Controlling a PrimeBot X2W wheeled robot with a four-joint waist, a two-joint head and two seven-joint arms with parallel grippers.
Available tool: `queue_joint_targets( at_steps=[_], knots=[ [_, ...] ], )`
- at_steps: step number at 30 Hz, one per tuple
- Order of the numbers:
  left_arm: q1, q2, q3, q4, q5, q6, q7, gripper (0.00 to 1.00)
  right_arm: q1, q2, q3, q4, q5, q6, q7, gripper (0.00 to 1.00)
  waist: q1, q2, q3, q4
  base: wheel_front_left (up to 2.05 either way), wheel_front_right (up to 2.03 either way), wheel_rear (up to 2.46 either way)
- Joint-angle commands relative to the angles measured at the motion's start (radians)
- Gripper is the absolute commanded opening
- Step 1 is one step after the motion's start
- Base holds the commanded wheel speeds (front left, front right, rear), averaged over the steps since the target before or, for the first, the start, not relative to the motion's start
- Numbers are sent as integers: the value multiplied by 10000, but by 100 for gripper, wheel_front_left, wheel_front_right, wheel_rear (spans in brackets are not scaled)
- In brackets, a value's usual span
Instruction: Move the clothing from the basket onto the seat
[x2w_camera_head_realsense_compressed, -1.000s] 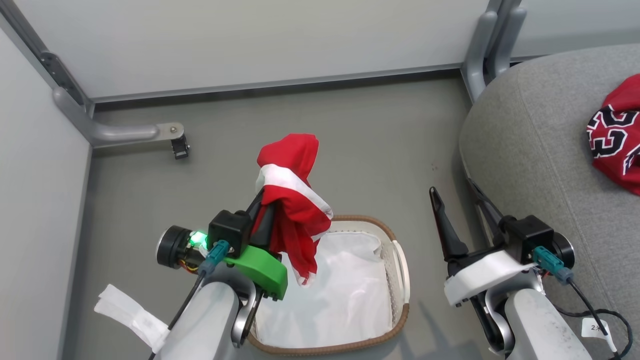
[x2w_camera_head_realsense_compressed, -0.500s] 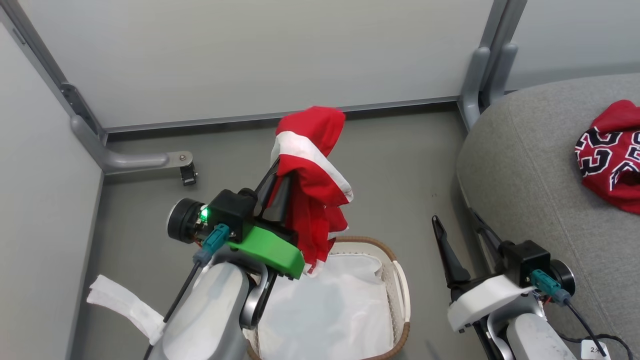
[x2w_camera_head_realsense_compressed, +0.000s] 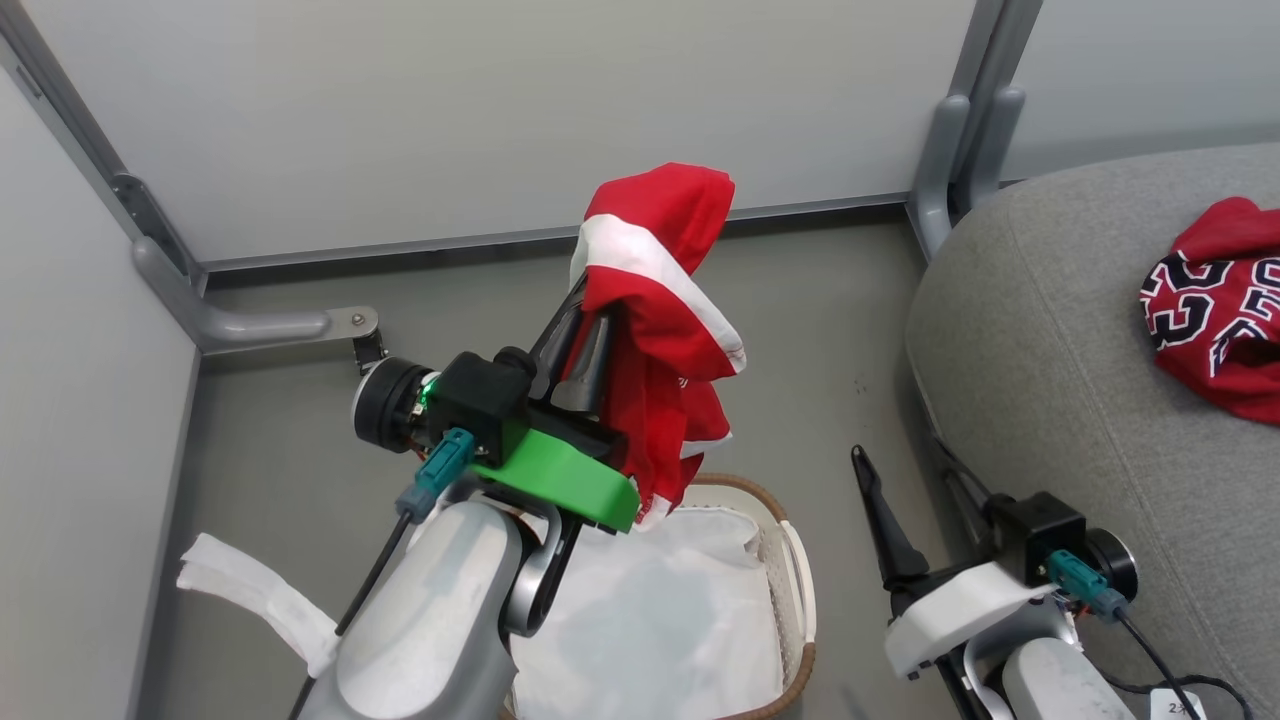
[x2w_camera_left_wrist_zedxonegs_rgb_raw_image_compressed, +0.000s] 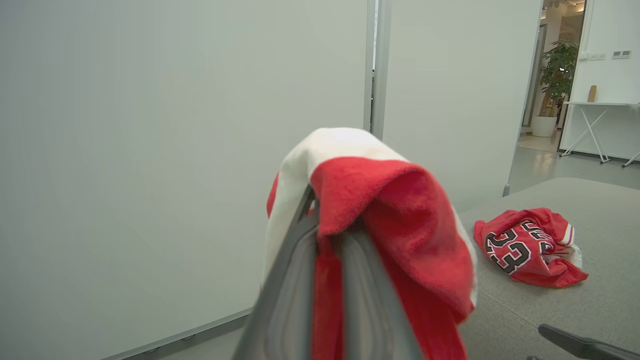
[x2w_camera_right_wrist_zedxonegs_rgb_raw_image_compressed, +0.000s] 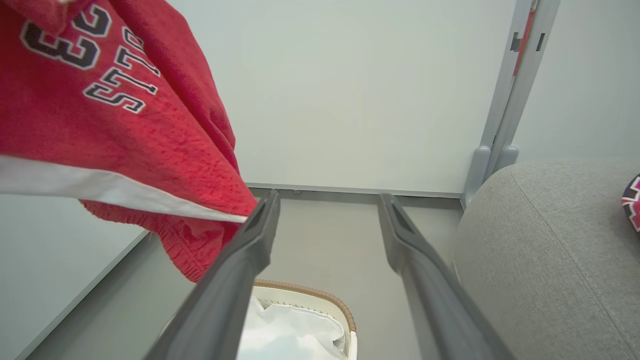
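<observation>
left gripper (x2w_camera_head_realsense_compressed: 592, 320) pinches the red white-striped garment (x2w_camera_head_realsense_compressed: 665, 300) above the laundry basket (x2w_camera_head_realsense_compressed: 792, 560); right gripper (x2w_camera_right_wrist_zedxonegs_rgb_raw_image_compressed: 330, 200) is spread wide, holding nothing.

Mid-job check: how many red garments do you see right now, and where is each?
2. The striped garment hangs clamped in the left pincer, up clear of the basket; the 23 jersey lies on the seat. The basket holds a white liner, which could hide more.
</observation>
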Motion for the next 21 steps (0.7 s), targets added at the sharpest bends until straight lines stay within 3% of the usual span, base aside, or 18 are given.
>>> queue_joint_targets(
  at_steps=[1, 14, 21],
  knots=[
    [-203, 21, -20, -34, -51, 61, -37, 0, -2, -38, 143, -67, 21, -14, -43, 100, 1, 0, 43, 4, 0, 0, 0],
    [-413, 20, -275, -112, -364, 275, -39, 0, -1050, -43, 2723, -544, 398, -15, -43, 100, 1, 0, 362, 102, 0, 0, 0],
    [-497, 20, -492, -130, -582, 317, -37, 0, -1537, -38, 3343, -370, 516, -15, -43, 100, 1, 0, 404, 206, 0, 0, 0]
  ],
)
